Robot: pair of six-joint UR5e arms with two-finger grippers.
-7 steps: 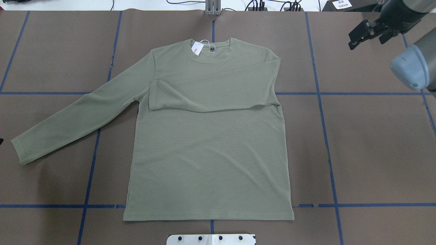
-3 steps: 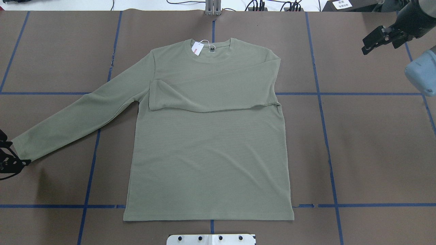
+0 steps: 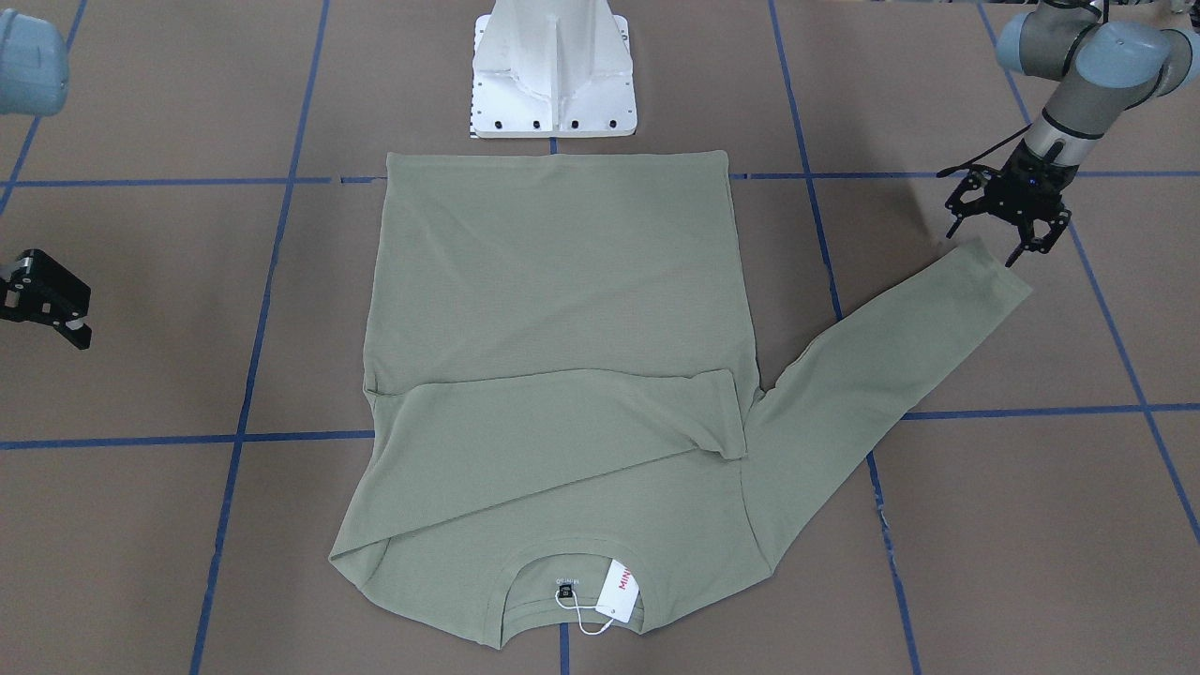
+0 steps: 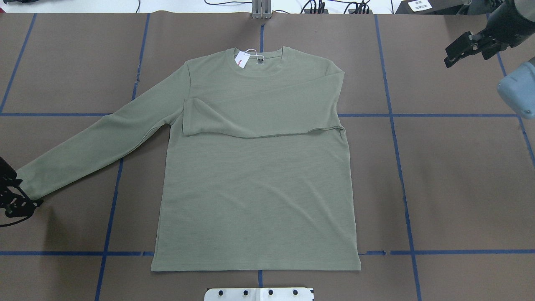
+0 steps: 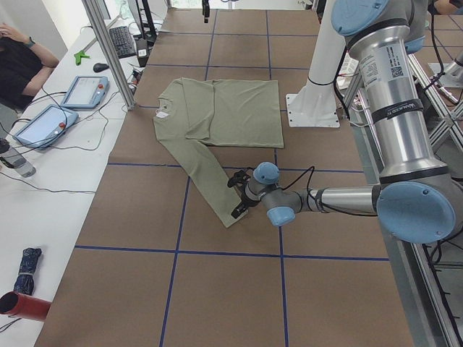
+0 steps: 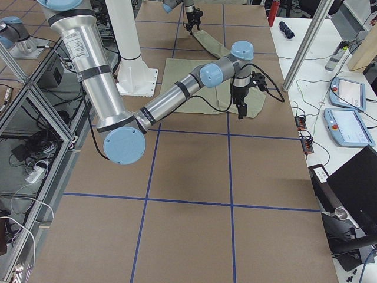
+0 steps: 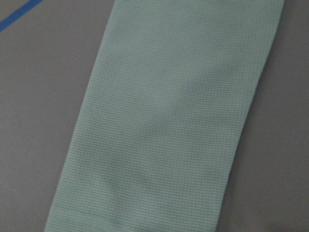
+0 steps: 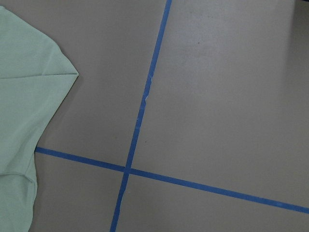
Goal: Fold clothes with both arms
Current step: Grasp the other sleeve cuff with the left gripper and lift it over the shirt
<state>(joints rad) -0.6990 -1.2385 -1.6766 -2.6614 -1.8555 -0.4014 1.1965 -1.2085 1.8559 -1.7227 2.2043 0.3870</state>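
2 black grippers stand with fingers spread, gripping nothing. The left gripper hangs right at the cuff of the outstretched sleeve. The right gripper sits well apart from the shirt, out past its other side. It lies flat on the brown table, collar away from the pedestal, 1 sleeve folded across the chest.

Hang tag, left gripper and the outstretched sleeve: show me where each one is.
hang tag (image 3: 619, 591), front-facing view, white card's middle.
left gripper (image 3: 1001, 232), front-facing view, between its fingertips.
outstretched sleeve (image 3: 872, 361), front-facing view, mid-forearm.
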